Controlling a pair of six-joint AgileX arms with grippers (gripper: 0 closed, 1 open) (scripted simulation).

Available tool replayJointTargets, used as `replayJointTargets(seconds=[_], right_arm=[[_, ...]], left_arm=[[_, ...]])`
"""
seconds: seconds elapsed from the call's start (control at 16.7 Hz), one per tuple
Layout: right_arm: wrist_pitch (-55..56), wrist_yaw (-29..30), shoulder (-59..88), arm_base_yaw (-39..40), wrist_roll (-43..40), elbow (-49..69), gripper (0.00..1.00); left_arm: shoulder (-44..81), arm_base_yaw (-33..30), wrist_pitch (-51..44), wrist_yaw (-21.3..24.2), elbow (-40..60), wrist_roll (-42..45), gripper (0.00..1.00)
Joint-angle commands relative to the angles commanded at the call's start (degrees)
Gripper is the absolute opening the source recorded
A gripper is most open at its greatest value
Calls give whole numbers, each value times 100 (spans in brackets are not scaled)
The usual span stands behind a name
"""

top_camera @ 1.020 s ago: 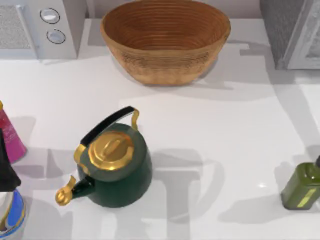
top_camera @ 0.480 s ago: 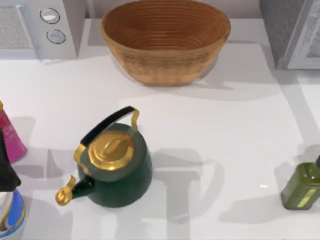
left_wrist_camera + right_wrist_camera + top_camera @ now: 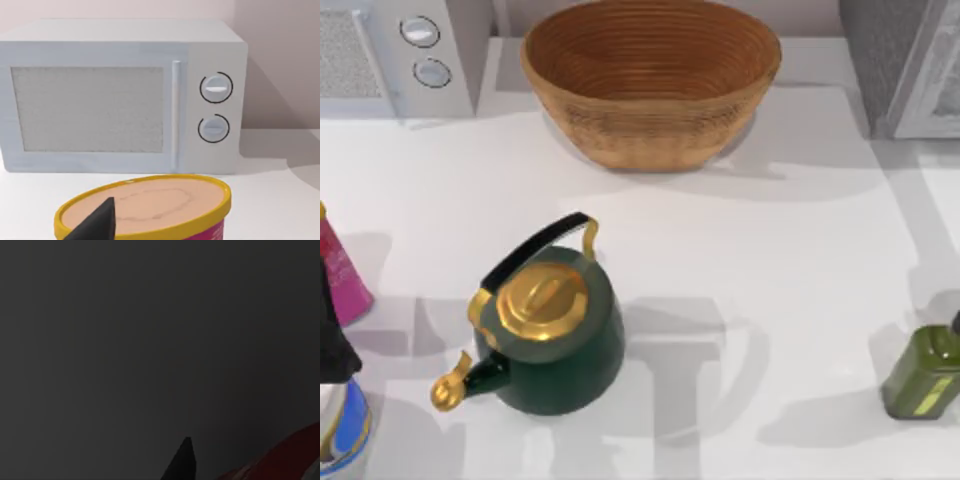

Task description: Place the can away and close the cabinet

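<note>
One arm, my right, looks into a dark view, so I cannot tell its grip; I should move slowly toward the cabinet (image 3: 905, 60).

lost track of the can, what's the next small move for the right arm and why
Hard to call, since the right wrist view is dark. The left claw sits parked by a tub before the microwave. My guess: ease the right arm toward the cabinet at the table's far right, keeping clear of the bottle.
</note>
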Motion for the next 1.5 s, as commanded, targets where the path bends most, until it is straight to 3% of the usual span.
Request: replayJointTargets(seconds=[0.06, 0.84, 1.5], right_arm=[[0, 0, 0, 0, 0, 0, 0], [0, 0, 0, 0, 0, 0, 98], [1, 0, -40, 8, -6, -58, 100]], left_arm=[[0, 0, 0, 0, 0, 0, 100], [0, 0, 0, 0, 0, 0, 100], [0, 0, 0, 0, 0, 0, 100]])
